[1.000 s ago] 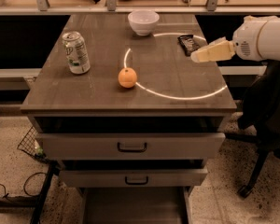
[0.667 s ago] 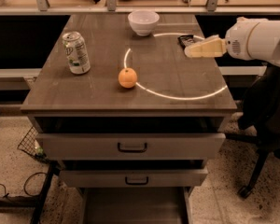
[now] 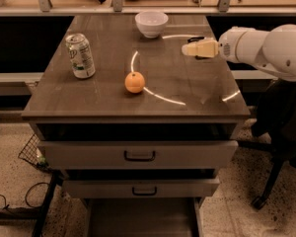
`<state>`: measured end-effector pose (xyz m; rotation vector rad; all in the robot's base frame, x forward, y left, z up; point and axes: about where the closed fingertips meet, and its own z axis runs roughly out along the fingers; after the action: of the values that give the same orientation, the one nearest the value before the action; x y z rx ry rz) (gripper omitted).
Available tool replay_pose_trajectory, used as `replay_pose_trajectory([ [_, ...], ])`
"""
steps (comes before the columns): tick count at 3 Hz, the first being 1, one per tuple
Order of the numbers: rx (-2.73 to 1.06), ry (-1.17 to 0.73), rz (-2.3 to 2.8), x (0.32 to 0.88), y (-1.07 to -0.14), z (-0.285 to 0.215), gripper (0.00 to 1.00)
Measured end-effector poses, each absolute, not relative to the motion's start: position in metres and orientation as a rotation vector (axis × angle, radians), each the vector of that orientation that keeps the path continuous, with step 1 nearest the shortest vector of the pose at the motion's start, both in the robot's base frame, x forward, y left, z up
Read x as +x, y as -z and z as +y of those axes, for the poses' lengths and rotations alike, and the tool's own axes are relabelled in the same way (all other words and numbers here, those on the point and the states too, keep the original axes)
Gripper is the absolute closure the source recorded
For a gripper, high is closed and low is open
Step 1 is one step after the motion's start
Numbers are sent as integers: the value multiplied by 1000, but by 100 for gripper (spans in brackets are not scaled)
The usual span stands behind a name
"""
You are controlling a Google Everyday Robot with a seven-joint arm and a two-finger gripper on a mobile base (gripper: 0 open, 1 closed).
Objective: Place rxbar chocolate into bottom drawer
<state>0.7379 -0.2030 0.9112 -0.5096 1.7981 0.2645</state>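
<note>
On the left of the grey-brown cabinet top (image 3: 89,95) stands a green-and-white drink can (image 3: 80,56), then a round orange fruit (image 3: 134,82) and a white bowl (image 3: 151,22). Below, the bottom drawer (image 3: 138,220), a wide shallow tray, stands pulled out, its front cut off. At the right rear the pale gripper (image 3: 196,49) sits over the black-wrapped rxbar chocolate (image 3: 202,57), hiding most of it. Whether the gripper is apart or together, I cannot tell. The bar is probably light, flat and slick, so pinch it across its narrow width.

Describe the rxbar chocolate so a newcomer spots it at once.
Start at the cabinet top and go to its back right, right of the white bowl. The gripper is over that spot, and the rxbar chocolate is the flat black wrapper showing at its edges, unlike the round orange and upright can.
</note>
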Motion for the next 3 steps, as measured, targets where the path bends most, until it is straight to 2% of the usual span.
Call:
replay_pose_trajectory([
  [3, -542, -184, 1833, 798, -867, -202, 0],
])
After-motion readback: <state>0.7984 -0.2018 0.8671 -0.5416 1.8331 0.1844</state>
